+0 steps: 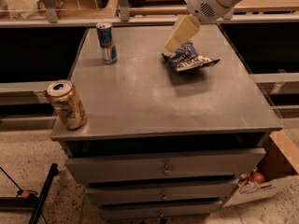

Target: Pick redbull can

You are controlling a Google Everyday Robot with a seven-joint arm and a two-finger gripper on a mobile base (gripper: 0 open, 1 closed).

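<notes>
The redbull can point(107, 42), slim and blue-and-silver, stands upright at the back left of the grey cabinet top point(154, 101). My gripper point(181, 33) hangs from the white arm coming in from the upper right. It is above the back middle of the top, just over the blue chip bag point(188, 59), and well to the right of the redbull can. It holds nothing that I can see.
A wider gold can point(67, 104) stands at the front left corner. The cabinet has drawers point(163, 167) below. A cardboard box point(266, 178) sits on the floor at the right. A black stand leg point(39, 195) lies on the floor at the left.
</notes>
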